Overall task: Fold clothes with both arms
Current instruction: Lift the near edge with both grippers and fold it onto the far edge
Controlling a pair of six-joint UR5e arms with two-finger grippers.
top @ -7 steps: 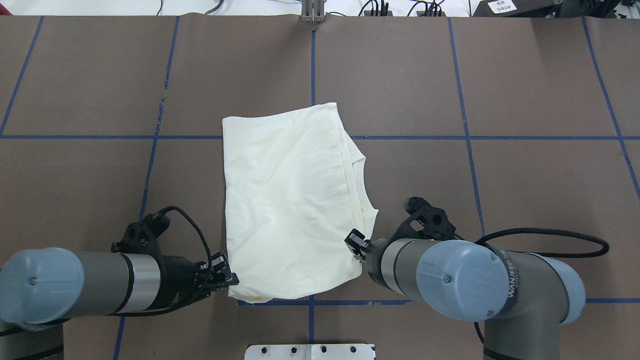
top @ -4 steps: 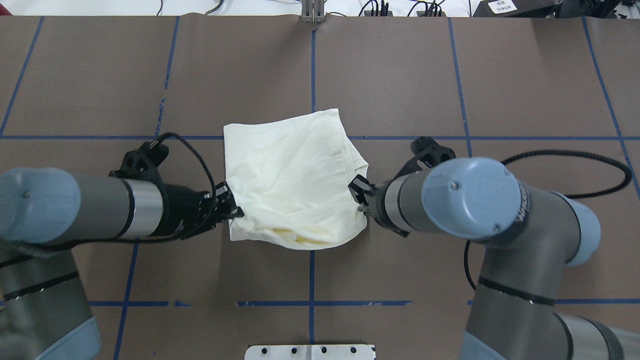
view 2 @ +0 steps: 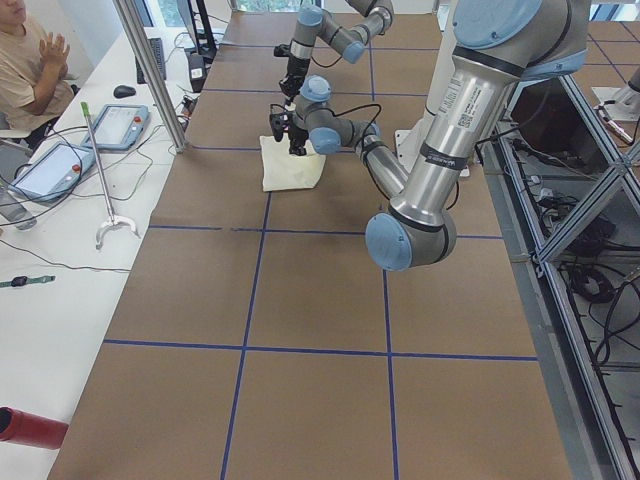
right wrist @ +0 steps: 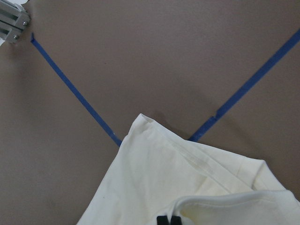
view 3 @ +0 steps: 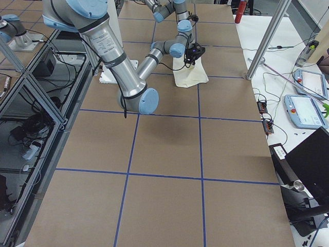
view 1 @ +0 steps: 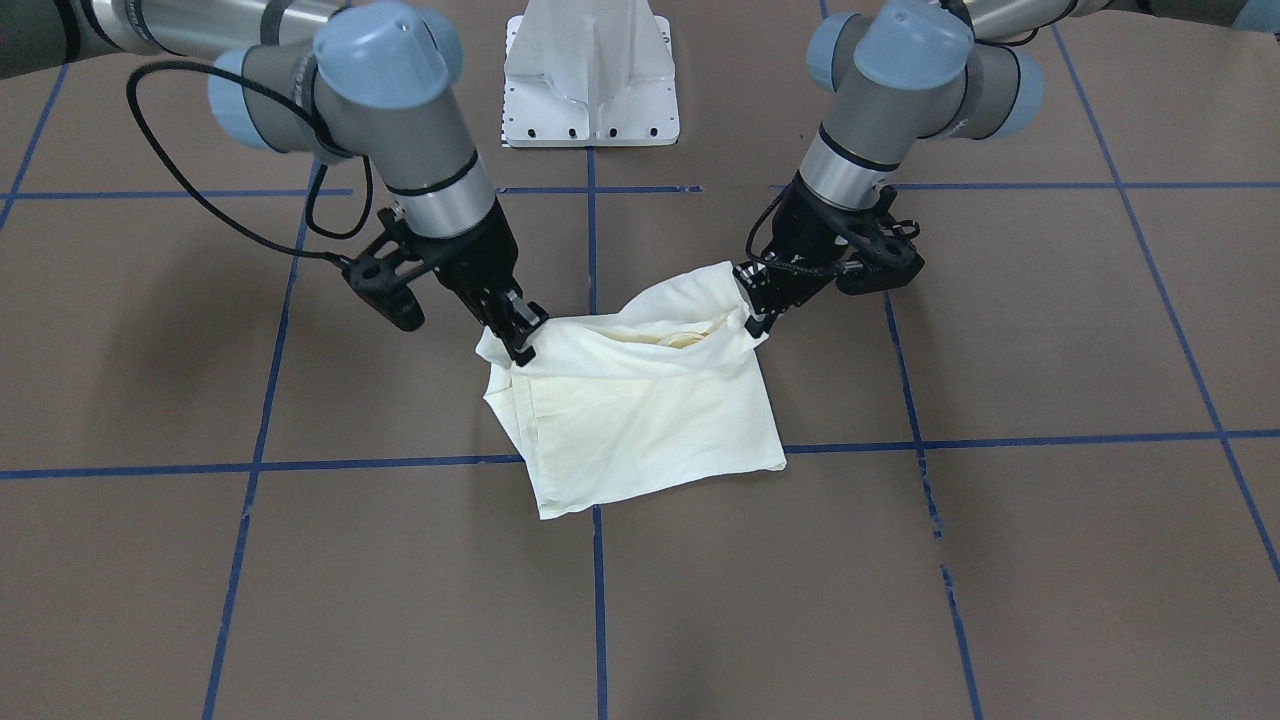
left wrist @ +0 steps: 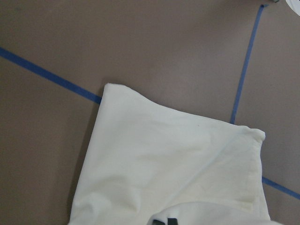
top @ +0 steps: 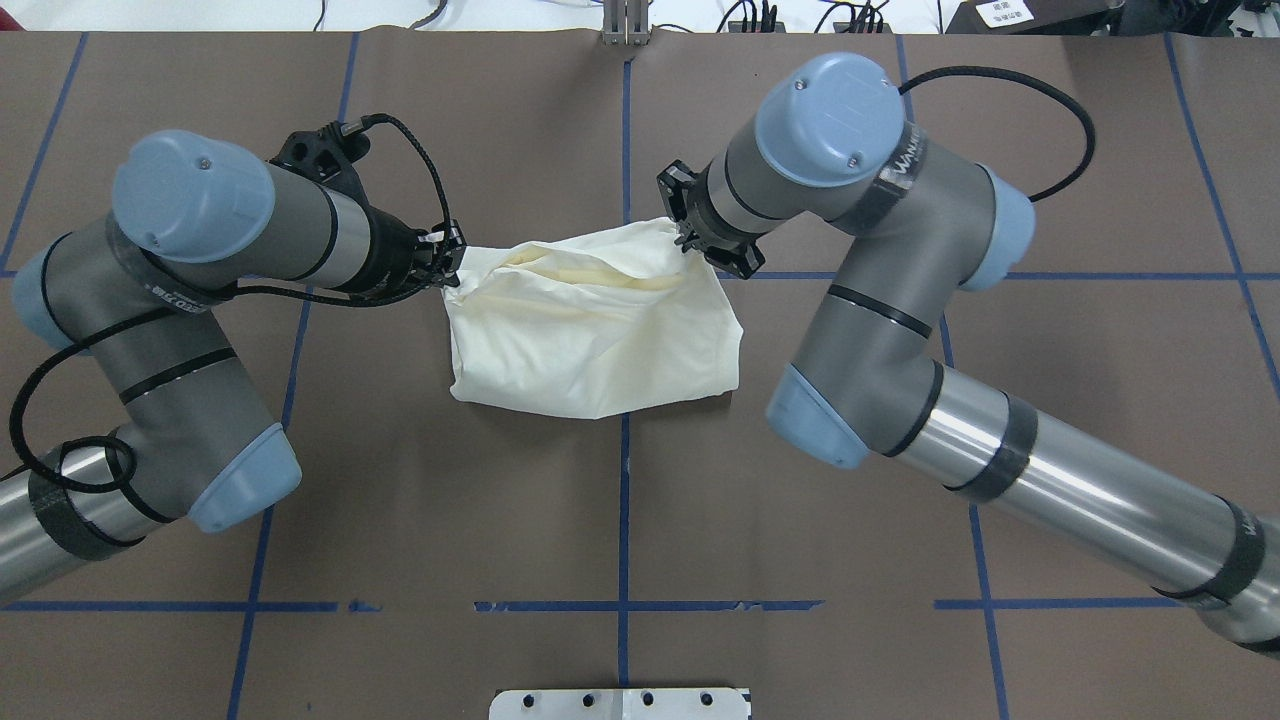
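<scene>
Shirt (top: 590, 340) is your whole job. It lies doubled over near the middle of the brown surface (top: 300, 500), a touch toward 12 o'clock if you take 12 as straight away from the robot in the overhead view. Blue tape lines (top: 625, 500) cross the surface, and some run under the cloth. The left arm (top: 200, 215) reaches in from 9 o'clock and the right arm (top: 860, 170) from 3 o'clock, both bent toward the far edge of the cloth.

Only the plain cream side shows, with no print in sight. The fold rests on the surface at 6 o'clock, while the upper layer's free edge at 12 o'clock is raised and sags between its two corners. The left hand (top: 452, 268) is pinched closed on the 10 o'clock corner, and the right hand (top: 685, 235) is pinched closed on the 1 o'clock corner.

Expect it to handle as light, limp cotton with no stiffness. Whatever hangs between your grips droops, and the layers can creep over each other. I judge the corners the right hold, with every layer of the edge between the fingers; take it mid-edge and it will likely bunch. Set both corners down level, or the edges may land skewed.
</scene>
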